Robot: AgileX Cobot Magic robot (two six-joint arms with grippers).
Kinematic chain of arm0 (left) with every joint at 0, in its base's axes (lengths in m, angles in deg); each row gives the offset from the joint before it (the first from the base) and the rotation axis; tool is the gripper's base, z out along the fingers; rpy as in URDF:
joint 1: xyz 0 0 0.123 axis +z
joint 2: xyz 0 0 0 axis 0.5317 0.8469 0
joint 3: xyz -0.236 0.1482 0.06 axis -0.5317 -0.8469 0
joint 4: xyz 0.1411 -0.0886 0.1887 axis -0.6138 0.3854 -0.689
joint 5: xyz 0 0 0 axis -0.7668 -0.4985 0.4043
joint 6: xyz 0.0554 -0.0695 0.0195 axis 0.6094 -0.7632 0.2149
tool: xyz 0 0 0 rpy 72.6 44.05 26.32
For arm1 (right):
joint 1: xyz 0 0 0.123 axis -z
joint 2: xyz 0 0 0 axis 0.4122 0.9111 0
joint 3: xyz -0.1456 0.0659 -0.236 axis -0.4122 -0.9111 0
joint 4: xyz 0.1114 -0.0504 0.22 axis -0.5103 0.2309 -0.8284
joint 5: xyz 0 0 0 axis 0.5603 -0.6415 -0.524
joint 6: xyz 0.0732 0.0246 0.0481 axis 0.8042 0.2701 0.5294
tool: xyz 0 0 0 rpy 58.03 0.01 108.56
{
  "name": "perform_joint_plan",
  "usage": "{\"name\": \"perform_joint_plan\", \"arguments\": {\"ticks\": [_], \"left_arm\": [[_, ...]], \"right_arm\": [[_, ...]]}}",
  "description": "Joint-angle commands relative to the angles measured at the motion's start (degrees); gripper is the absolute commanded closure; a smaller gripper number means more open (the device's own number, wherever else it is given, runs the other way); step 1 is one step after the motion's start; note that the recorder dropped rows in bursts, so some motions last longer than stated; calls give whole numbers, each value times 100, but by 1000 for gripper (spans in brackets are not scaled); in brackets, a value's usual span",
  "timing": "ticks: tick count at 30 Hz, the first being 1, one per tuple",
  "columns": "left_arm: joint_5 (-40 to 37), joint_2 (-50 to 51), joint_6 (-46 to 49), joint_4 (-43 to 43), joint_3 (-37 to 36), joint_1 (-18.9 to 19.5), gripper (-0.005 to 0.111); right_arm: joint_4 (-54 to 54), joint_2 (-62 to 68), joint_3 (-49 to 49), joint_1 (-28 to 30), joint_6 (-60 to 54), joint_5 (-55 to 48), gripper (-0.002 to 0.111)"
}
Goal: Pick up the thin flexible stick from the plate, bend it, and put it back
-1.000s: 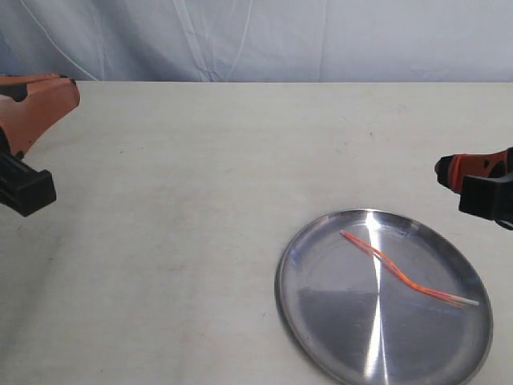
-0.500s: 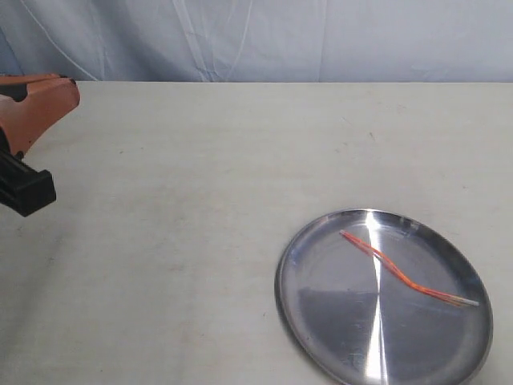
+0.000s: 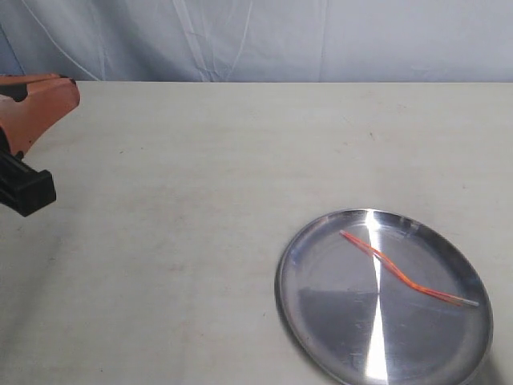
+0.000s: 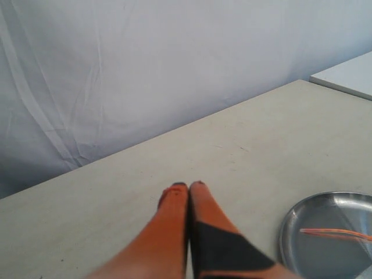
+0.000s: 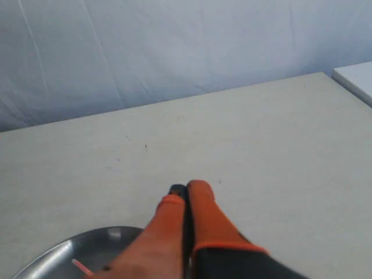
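Observation:
The thin flexible stick (image 3: 405, 276) lies wavy on the silver plate (image 3: 321, 321) at the table's front right, its whitish tip toward the right rim. In the left wrist view the stick (image 4: 334, 232) shows on the plate (image 4: 290, 238), well off to the side of my left gripper (image 4: 188, 185), which is shut and holds nothing. At the left edge of the exterior view only the left arm's orange and black body (image 3: 28, 136) shows. My right gripper (image 5: 187, 187) is shut and empty above the table. Beside it lie the plate's rim (image 5: 75, 241) and the stick's end (image 5: 81, 267).
The beige table (image 3: 200, 176) runs back to a pale blue-white cloth backdrop (image 3: 256, 36). A white surface (image 4: 349, 75) stands past the table's far corner in the left wrist view, and a white surface (image 5: 354, 78) shows in the right wrist view too.
The right arm, seen at the right edge one second ago, has pulled out of the exterior view. The left arm, plate and stick have not moved.

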Motion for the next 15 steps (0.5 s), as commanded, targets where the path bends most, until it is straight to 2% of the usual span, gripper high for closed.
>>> {"name": "perform_joint_plan", "arguments": {"ticks": [1, 11, 15], "left_arm": [[-2, -40, -3, -33, -5, 7, 107], [-2, -40, -3, -33, -5, 7, 107], [-2, -40, -3, -33, -5, 7, 107]], "right_arm": [[52, -145, -325, 24, -46, 213, 108], [135, -799, -1354, 24, -46, 495, 108], [135, -799, -1428, 24, -46, 583, 108]]}}
